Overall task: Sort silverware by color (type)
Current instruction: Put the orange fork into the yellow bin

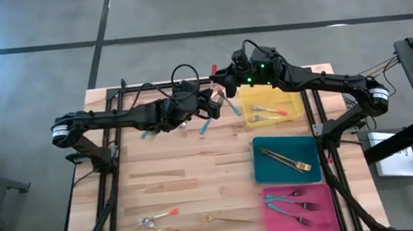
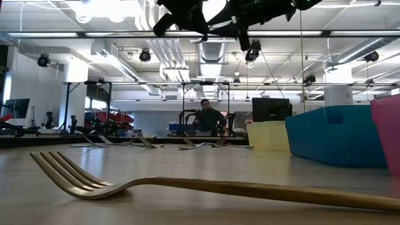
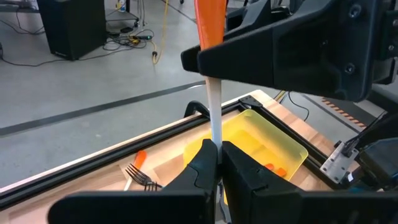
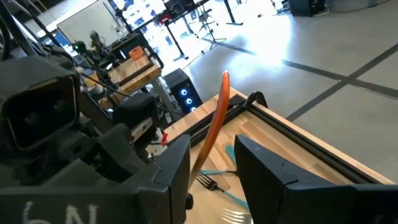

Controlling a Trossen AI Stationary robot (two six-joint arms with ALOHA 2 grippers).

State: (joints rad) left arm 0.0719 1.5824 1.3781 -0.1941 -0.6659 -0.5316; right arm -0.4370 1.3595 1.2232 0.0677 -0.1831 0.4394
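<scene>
A utensil with a red-orange handle (image 3: 209,18) and a silver neck stands upright over the table's far side, handle up, between both grippers; its head is hidden. My left gripper (image 3: 217,149) (image 1: 209,104) is shut on it from below. My right gripper (image 4: 213,146) (image 1: 225,83) is open, with a finger on each side of the handle (image 4: 214,121); whether a finger touches it I cannot tell. Other silverware lies flat on the table: teal-handled pieces (image 1: 206,125) and a fork (image 3: 140,177) below the grippers. My left gripper pinches the utensil's silver neck (image 3: 215,127) between its two fingers. The utensil stands upright, lifted clear of the table, its red-orange handle rising above the fingers. The fingers themselves hide the head.
The yellow tray (image 1: 293,99) holds orange-handled forks, the teal tray (image 1: 262,173) a gold fork, the pink tray (image 1: 274,227) teal-handled forks. Near the table's near edge lie orange-handled utensils (image 1: 159,216) and a gold fork (image 1: 225,219) (image 2: 187,184). A person sits in the room beyond.
</scene>
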